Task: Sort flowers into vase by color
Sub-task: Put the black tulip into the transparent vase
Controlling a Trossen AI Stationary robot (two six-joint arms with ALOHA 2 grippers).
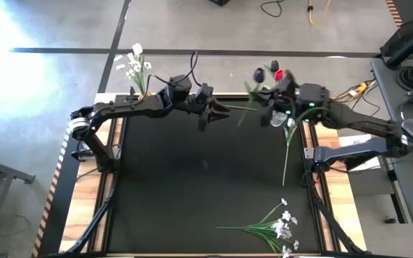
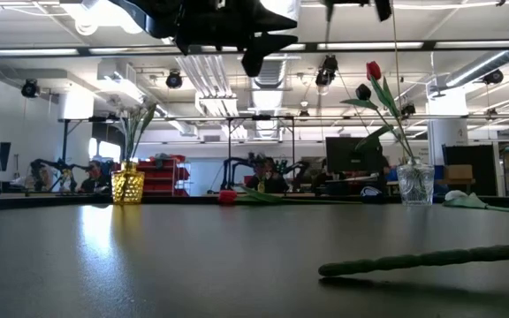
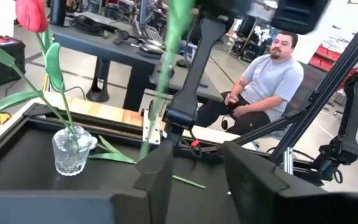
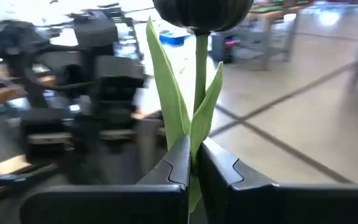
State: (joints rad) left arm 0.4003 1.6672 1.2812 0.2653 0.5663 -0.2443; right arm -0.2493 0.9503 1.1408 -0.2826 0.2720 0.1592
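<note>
My right gripper [image 1: 272,115] [image 4: 194,155] hovers by the table's far right and is shut on a dark tulip [image 4: 201,12]. Its long green stem [image 1: 286,161] hangs down below the gripper. My left gripper [image 1: 219,110] [image 3: 197,165] is open above the far middle and touches nothing. A clear vase [image 2: 414,185] [image 3: 70,152] at the far right holds a red tulip [image 2: 374,71] and a dark one [image 2: 363,91]. A yellow vase [image 2: 128,185] at the far left holds white sprays [image 1: 136,64]. A red flower [image 2: 228,196] lies on the table near the far edge. More white sprays [image 1: 278,226] lie at the near right. My right gripper pinches the dark tulip's stem [image 4: 199,134] between its two fingers, just below the head, where the green leaves [image 4: 169,93] branch off. The fingers lie across the stem. The head stands out beyond the fingertips, and the rest of the stem hangs down under the gripper.
A black mat [image 1: 192,186] covers the table inside a wooden frame [image 1: 339,193]. The sprays' thick green stem [image 2: 431,259] lies across the near right. A person [image 3: 263,87] sits beyond the table's right side. The two grippers are close together near the far edge.
</note>
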